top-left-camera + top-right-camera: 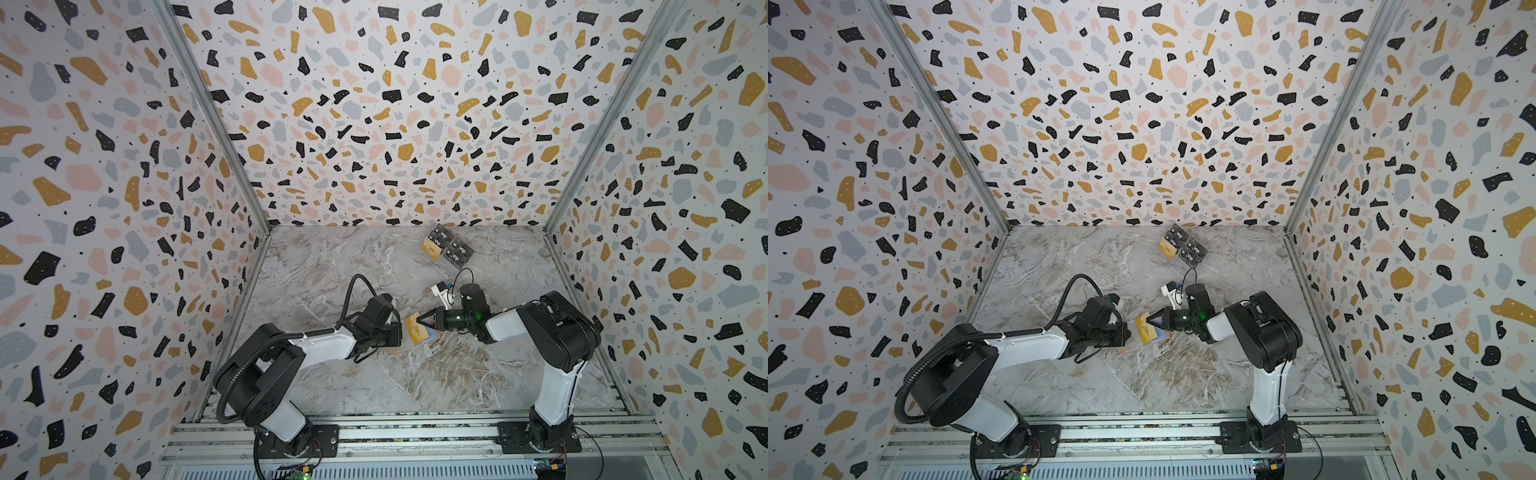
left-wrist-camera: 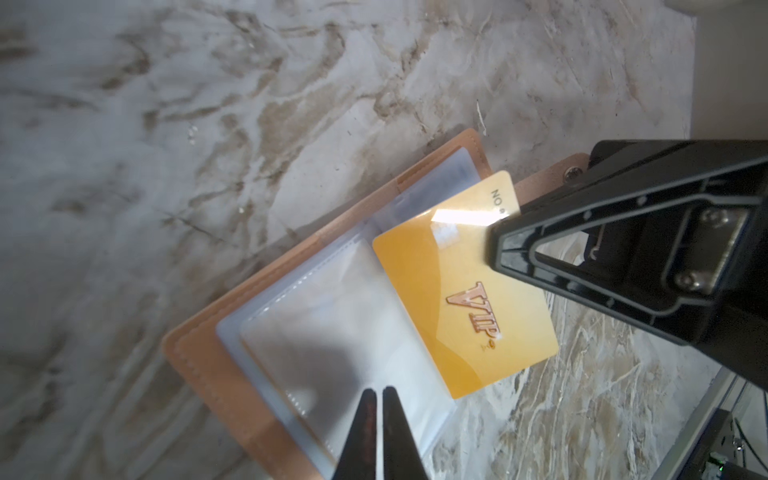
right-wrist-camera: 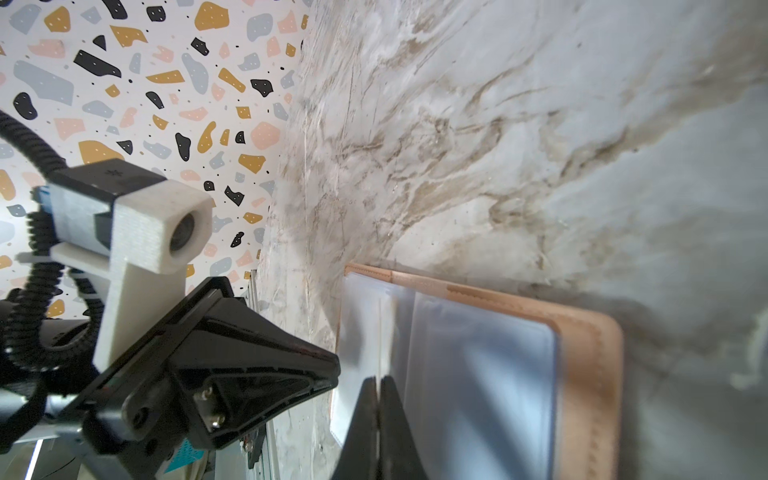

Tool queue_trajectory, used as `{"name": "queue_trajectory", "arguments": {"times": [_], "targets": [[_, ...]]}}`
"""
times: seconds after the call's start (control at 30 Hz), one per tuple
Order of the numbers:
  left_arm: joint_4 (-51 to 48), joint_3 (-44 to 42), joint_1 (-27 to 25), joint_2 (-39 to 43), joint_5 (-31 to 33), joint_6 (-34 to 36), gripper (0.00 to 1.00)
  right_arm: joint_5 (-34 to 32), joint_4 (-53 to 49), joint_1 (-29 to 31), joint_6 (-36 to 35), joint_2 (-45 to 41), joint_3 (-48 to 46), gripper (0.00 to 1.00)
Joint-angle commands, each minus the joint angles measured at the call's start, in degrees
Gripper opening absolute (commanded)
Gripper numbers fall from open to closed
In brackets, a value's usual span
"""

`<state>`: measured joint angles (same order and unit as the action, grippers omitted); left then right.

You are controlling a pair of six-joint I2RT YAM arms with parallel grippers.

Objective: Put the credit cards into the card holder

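The card holder (image 2: 191, 353) lies open and flat on the grey, brown-veined marble-look table (image 2: 166, 124), mid-scene between the two arms. Its cover is matte tan-pink, leather-like, with stitched edges and rounded corners. A strap tab (image 2: 548, 178) with a metal snap sticks out, and glossy, pale blue clear sleeves (image 2: 340, 332) fill the inside. The right gripper (image 3: 379, 380) is clenched on the edge of a shiny gold card (image 2: 449, 307) with raised "VIP" lettering, overlapping the sleeves. The left gripper (image 2: 376, 392) shows a thin slit between its black tapered fingers over a sleeve; whether it pinches plastic I cannot tell. More credit cards (image 1: 451, 249), black and gold, sit at the back by the speckled wall (image 1: 374, 124)
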<state>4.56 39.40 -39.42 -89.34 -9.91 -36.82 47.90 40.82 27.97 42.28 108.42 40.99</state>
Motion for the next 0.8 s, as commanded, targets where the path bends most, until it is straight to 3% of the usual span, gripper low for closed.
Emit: {"name": "queue_trajectory", "arguments": {"times": [0.0,0.2,0.77], "targets": [[-3.1,1.8,0.6,1.2,3.2,-0.6,0.16,1.7,-1.5,-0.3,-1.3,0.8,2.1,0.00],[-7.4,0.9,1.2,1.7,8.5,-4.3,0.25,2.6,-1.4,-0.3,-0.6,2.3,2.8,0.00],[-2.2,-2.5,2.0,3.5,6.8,-6.8,0.22,3.5,5.4,-0.7,5.5,3.7,-0.5,0.00]]}}
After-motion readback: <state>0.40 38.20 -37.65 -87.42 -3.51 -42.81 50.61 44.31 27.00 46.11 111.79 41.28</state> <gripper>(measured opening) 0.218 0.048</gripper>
